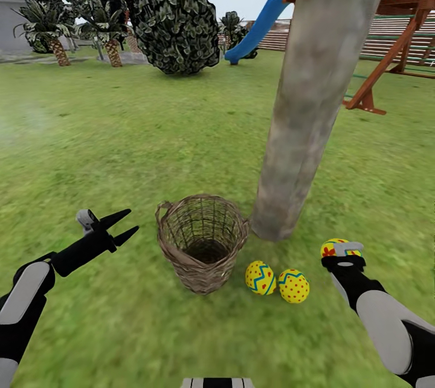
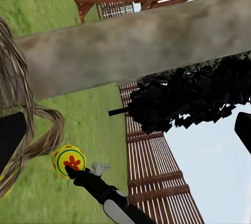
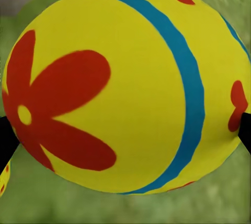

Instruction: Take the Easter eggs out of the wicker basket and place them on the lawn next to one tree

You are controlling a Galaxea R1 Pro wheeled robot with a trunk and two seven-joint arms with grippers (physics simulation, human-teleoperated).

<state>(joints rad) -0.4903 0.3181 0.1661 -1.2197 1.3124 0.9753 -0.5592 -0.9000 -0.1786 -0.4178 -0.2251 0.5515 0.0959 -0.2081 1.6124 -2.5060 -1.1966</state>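
Note:
The wicker basket (image 1: 203,242) stands on the lawn (image 1: 121,146) just left of the tree trunk's (image 1: 314,92) foot; I see no egg inside it. Two Easter eggs (image 1: 260,277) (image 1: 293,286) lie on the grass right of the basket, near the trunk. My right gripper (image 1: 342,250) is shut on the third egg (image 3: 125,88), the one with a red flower mark, also in the left wrist view (image 2: 69,161). Left of the basket my left gripper (image 1: 124,226) hangs open with nothing in it.
A red-brown wooden playset (image 1: 399,31) with a blue slide (image 1: 257,28) stands behind the trunk on the right. A round dark bush (image 1: 175,19) and small palms (image 1: 51,28) sit far back left. A slatted fence (image 2: 151,161) runs along the garden's edge.

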